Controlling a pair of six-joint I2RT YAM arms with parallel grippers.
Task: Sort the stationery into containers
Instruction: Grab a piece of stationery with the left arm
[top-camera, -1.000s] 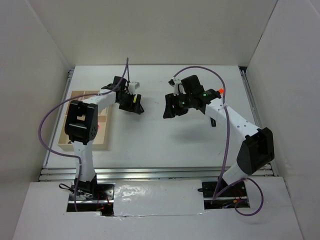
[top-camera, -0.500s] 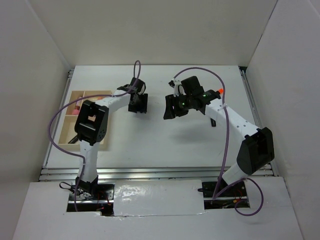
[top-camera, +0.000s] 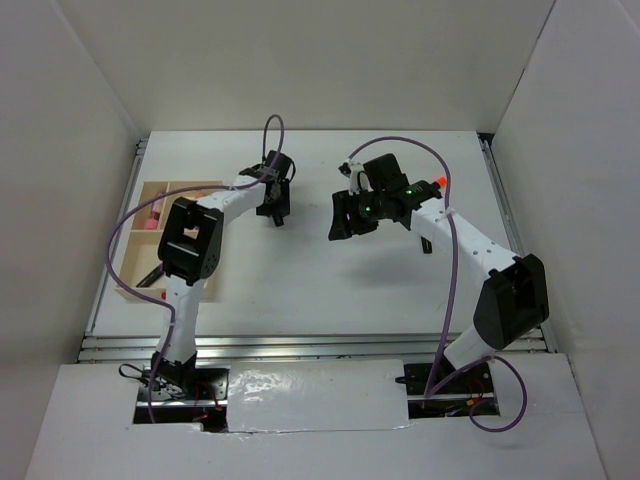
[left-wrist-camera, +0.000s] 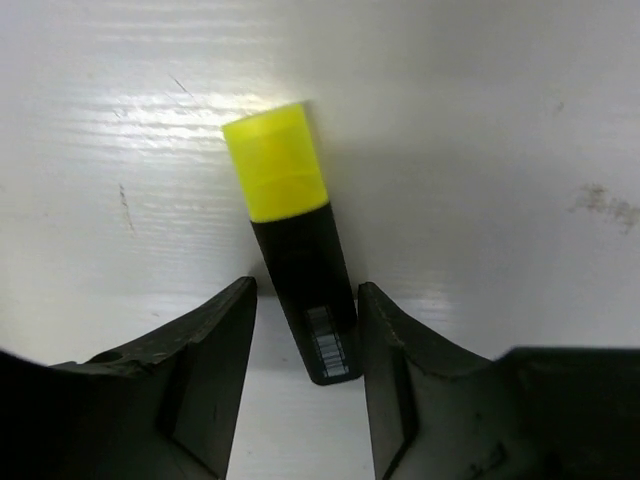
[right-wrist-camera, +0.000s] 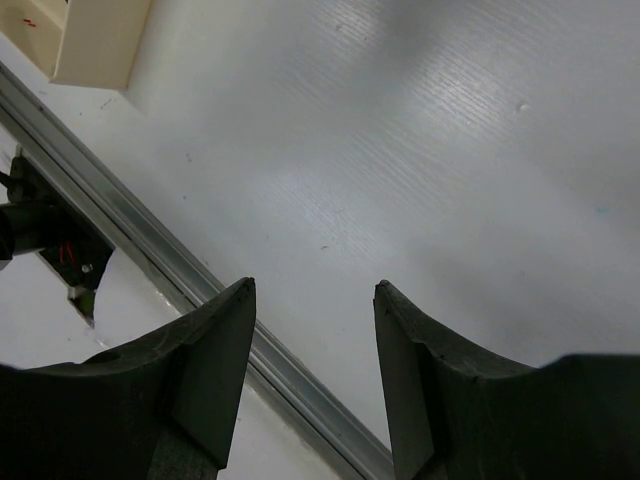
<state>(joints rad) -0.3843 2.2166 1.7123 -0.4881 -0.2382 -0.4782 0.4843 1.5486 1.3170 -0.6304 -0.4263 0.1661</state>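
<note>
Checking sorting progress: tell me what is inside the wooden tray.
A pink marker lies in a far compartment of the tray. The left arm covers its near right part, so anything there is hidden.

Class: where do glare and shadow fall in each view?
Top external: glare on the glossy white near ledge, soft shadow under the right arm. Left wrist: bright sheen on the white table beside the yellow-capped black marker. Right wrist: pale sheen mid-table.

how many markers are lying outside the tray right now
2. A yellow-capped marker lies on the table between the open fingers of the left gripper; an orange tip, probably another marker, shows beside the right arm. More may be hidden under the arms.
</note>
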